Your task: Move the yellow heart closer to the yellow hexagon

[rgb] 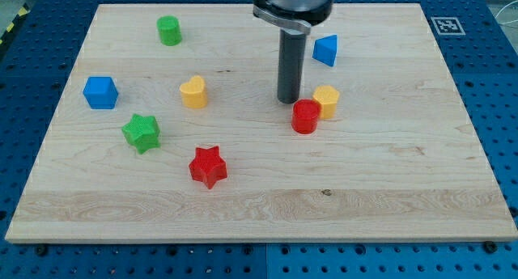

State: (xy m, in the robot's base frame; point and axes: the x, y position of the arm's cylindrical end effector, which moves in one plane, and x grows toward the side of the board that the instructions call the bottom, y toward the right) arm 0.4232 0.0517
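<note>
Presently, approach step logged: fingerless tip, nothing pinched, placed beside yellow hexagon; repositioning left of yellow heart is required.

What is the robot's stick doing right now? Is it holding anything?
My tip: no fingers, so it holds nothing. It sits just to the view's left of the red block and yellow hexagon, to the right of the yellow heart.
</note>
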